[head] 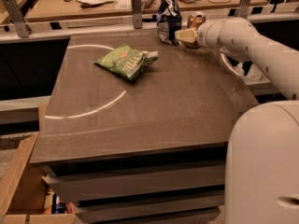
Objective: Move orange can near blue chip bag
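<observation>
The white arm (pixel 252 43) reaches in from the right along the far edge of the table (pixel 140 120). Its gripper (pixel 187 35) sits at the orange can (pixel 198 20), and whether it holds the can cannot be told. The can stands just beside the blue chip bag (pixel 168 18). The writing on the green chip bag (pixel 127 62) is unreadable.

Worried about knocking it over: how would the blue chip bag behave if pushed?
The blue chip bag stands upright at the back of the table, so it would probably tip, not slide. Its wrinkled foil suggests it is light and floppy. The gripper, by the orange can beside it, could easily bump it.
</observation>
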Controlling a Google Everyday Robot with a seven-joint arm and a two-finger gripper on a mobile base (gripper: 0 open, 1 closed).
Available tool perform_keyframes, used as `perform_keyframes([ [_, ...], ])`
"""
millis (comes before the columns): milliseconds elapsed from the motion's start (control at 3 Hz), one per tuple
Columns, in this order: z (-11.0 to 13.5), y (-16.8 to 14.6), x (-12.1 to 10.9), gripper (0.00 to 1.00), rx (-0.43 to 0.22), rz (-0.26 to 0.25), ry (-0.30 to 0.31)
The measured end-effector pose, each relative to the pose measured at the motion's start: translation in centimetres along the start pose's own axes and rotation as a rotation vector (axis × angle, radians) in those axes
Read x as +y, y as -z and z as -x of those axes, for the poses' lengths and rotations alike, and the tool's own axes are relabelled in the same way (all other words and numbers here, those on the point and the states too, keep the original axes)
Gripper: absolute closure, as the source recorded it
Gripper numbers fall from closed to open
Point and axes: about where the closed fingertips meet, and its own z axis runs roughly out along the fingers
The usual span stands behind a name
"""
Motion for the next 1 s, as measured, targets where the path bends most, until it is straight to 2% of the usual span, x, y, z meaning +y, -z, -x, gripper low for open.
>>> perform_keyframes([
  [333, -0.1, 0.8, 0.0, 0.0, 0.003, 0.017, -0.018],
  [667, -0.5, 3.3, -0.7, 0.0, 0.022, 0.026, -0.023],
  [1000, -1.9, 10.3, -2.1, 0.0, 0.096, 0.006, -0.006],
])
